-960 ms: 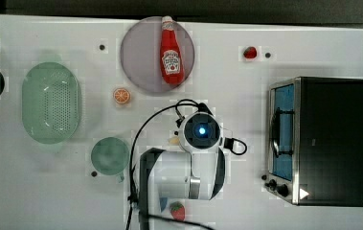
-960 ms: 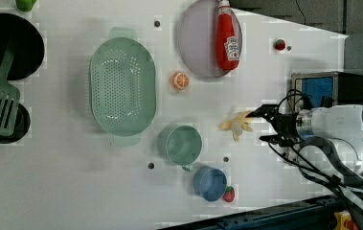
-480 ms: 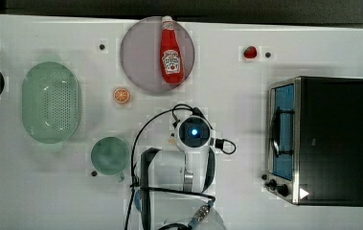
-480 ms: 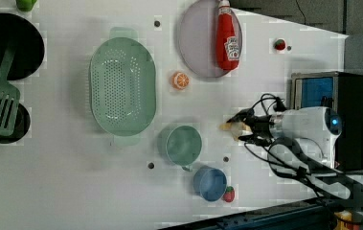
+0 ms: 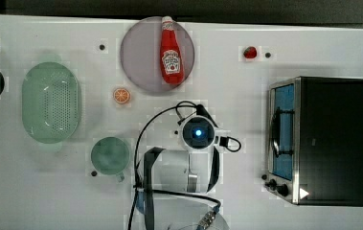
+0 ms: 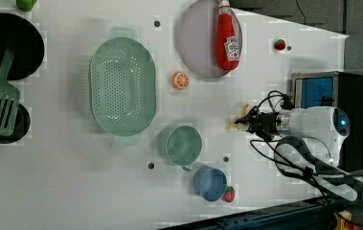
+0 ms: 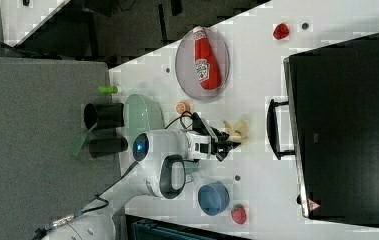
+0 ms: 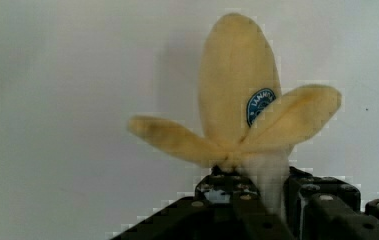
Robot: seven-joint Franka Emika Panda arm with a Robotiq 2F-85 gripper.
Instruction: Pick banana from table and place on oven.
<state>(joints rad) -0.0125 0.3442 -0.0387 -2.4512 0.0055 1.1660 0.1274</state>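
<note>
While the arm (image 6: 313, 125) reaches low over the table (image 6: 73, 182), its gripper (image 8: 272, 192) sits clamped on the banana (image 8: 242, 120), oven (image 5: 332, 139) at 3 o'clock in the top view.

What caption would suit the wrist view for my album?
Black tool closed around the base of a pale yellow, partly peeled toy banana over the white table.

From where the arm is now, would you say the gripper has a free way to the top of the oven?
Probably yes. The gripper sits at the banana, and bare table lies between it and the oven, whose black top carries nothing. It would only need to rise above the oven's height.
</note>
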